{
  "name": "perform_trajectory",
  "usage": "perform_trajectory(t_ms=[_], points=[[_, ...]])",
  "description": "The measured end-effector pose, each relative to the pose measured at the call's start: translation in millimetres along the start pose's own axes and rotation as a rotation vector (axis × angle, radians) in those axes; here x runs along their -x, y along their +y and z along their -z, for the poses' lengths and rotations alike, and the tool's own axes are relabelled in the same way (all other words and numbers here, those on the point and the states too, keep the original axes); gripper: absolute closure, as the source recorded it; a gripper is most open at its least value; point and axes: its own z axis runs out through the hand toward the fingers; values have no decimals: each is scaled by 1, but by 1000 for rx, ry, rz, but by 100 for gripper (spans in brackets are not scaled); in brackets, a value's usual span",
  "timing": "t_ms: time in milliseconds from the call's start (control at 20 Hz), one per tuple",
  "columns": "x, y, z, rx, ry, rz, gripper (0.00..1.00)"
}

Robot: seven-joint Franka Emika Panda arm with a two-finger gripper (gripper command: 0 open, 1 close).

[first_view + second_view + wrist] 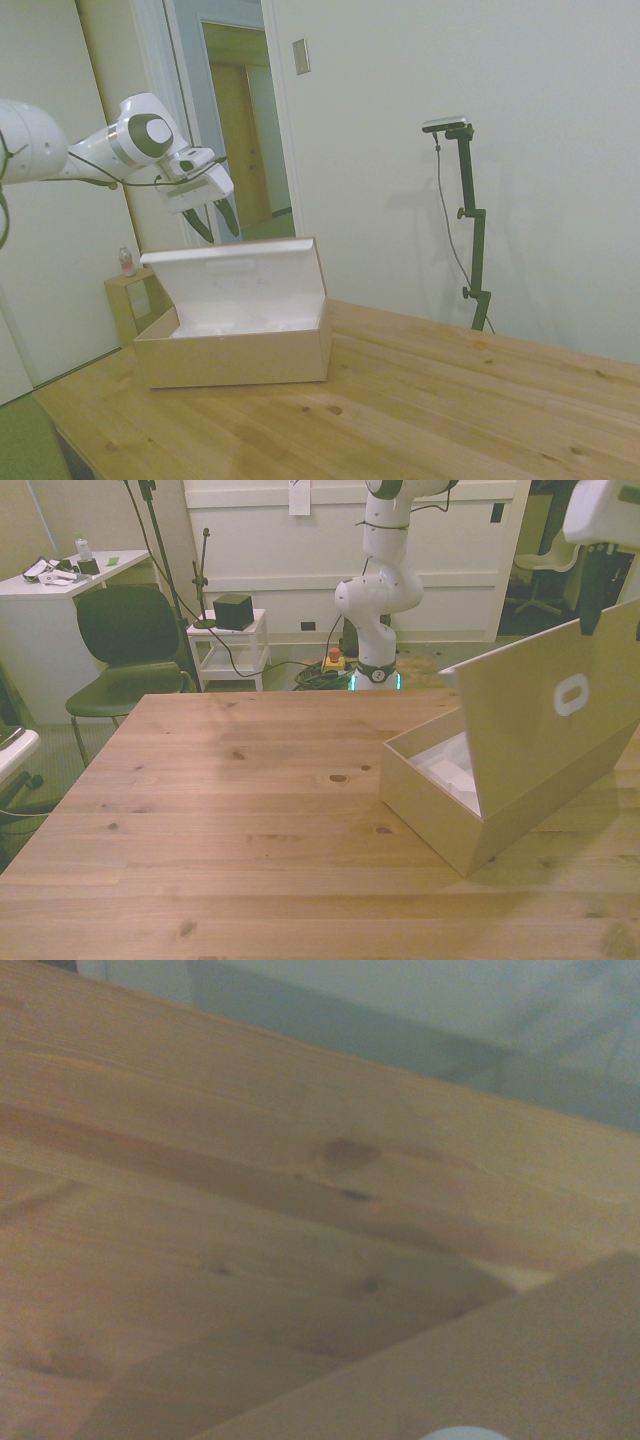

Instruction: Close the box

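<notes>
Count on inspection: one wooden desk [250,810], one open cardboard box [235,355] upon it, one white robot arm [385,580] with one end effector [216,222], one dark chair [125,660], one small white shelf unit [232,650], and one black cube [233,611] atop that unit.

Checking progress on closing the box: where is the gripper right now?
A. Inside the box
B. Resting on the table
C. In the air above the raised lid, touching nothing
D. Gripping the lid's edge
C: the gripper hangs above the box's upright lid, empty and clear of it.
</notes>
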Motion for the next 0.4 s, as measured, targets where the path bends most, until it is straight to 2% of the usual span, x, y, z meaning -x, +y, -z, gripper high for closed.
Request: perform_trajectory(t_ms=[200, 400], points=[[5, 15, 24, -1, -47, -139, 0], [0, 34, 13, 27, -82, -236, 0]])
